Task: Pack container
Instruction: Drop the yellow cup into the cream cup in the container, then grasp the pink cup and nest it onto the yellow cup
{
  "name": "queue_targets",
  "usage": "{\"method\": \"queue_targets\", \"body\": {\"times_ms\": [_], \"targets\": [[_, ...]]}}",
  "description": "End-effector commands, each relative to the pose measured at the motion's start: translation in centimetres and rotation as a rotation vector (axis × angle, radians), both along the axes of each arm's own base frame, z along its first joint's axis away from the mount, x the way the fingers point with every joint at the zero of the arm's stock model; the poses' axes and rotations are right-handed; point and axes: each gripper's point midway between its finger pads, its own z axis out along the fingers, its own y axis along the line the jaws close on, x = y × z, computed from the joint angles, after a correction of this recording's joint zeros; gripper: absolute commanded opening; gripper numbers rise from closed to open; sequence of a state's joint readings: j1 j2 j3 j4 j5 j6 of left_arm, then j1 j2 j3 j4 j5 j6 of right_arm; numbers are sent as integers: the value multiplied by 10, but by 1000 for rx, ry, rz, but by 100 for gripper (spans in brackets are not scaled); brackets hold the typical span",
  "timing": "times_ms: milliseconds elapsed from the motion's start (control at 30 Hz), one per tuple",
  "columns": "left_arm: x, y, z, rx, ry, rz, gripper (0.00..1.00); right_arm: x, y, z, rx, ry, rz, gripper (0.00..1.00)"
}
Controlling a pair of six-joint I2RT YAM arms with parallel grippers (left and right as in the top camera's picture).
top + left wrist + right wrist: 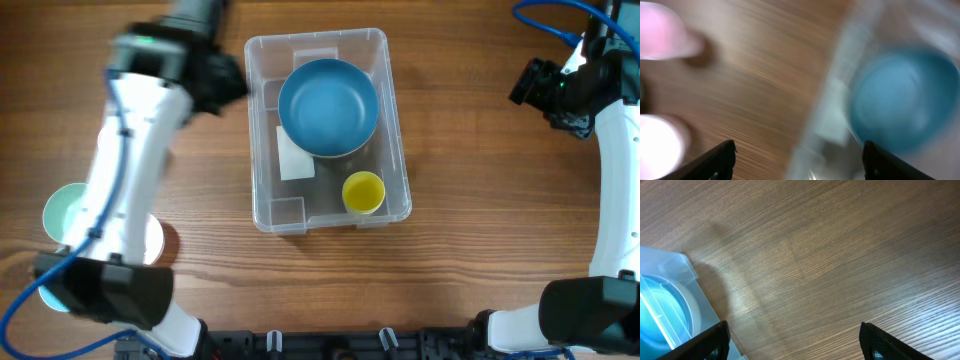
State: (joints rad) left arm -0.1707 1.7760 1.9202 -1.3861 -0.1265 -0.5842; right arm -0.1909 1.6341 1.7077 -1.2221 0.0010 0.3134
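Overhead and wrist views of a table (480,200) of brown wood grain. The container (256,150), a clear plastic bin with rounded corners and a raised rim, is seen at the centre of the table, between the two arms. A white rectangular label (295,157) is visible on its bottom. A round, smooth blue bowl (328,107) is held in its far half, and a small yellow cup (363,192) stands upright in its near right corner. The left gripper (799,145), shown blurred, is placed beside the container's left wall; its dark fingers are spread apart with nothing between them. The right gripper (794,325) is set well apart to the right, over bare wood, likewise spread and empty. A pale mint bowl (62,212) is partly hidden by the left arm.
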Motion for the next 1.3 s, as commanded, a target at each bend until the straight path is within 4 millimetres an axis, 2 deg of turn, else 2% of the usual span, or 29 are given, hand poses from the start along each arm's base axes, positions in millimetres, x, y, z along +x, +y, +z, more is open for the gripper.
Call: {"method": "queue_targets", "body": {"times_ms": [0, 33, 100, 133, 267, 333, 367, 400, 467, 533, 700, 733, 800, 833, 867, 933, 967, 1000, 1033, 1067, 1133, 1200, 1267], "targets": [[13, 87, -21, 37, 37, 198, 81, -3, 2, 7, -1, -17, 3, 84], [18, 102, -32, 38, 53, 204, 81, -3, 2, 7, -1, -17, 3, 84], [30, 130, -66, 49, 115, 213, 82, -3, 2, 6, -1, -16, 4, 84], [33, 148, -101, 42, 189, 251, 82, -4, 2, 6, 0, -12, 4, 84], [27, 168, -154, 26, 318, 295, 83, -5, 3, 6, 0, -9, 4, 84], [26, 174, -173, 21, 354, 307, 83, -5, 3, 6, 0, -9, 4, 84], [28, 174, -180, 20, 359, 306, 80, -5, 3, 5, 0, -8, 3, 84], [30, 174, -185, 19, 360, 305, 70, -5, 3, 6, 0, -9, 4, 84], [32, 174, -187, 18, 356, 304, 15, -5, 3, 5, 0, -8, 4, 84], [32, 174, -187, 18, 353, 304, 8, -5, 3, 5, 0, -8, 4, 84], [33, 173, -186, 19, 352, 301, 4, -5, 3, 5, 0, -8, 4, 84], [34, 171, -184, 20, 348, 297, 4, -5, 3, 5, 0, -8, 4, 84], [38, 159, -160, 30, 316, 250, 4, -6, 3, 5, 0, -4, 5, 84], [39, 149, -138, 37, 289, 226, 4, -6, 3, 5, 0, -5, 4, 84], [41, 128, -101, 38, 231, 180, 4, -6, 3, 5, 0, -5, 5, 84], [37, 80, -41, 21, 121, 76, 4, -6, 3, 5, 0, -5, 4, 84], [32, 52, -14, 8, 65, 12, 4, -6, 3, 5, 0, -5, 4, 84], [23, 16, 12, -3, -1, -76, 4, -6, 3, 5, 0, -6, 4, 84], [13, -18, 31, -9, -51, -161, 4, -6, 3, 5, 0, -5, 4, 84], [-4, -63, 47, -19, -91, -281, 4, -6, 3, 5, 1, -6, 4, 84], [-31, -125, 51, -47, -94, -441, 4, -6, 3, 5, 1, -5, 4, 84], [-65, -188, 42, -90, -50, -571, 4, -6, 3, 5, 1, -4, 4, 84], [-94, -231, 30, -128, 1, -644, 4, -7, 3, 5, 1, -1, 4, 84]]}}
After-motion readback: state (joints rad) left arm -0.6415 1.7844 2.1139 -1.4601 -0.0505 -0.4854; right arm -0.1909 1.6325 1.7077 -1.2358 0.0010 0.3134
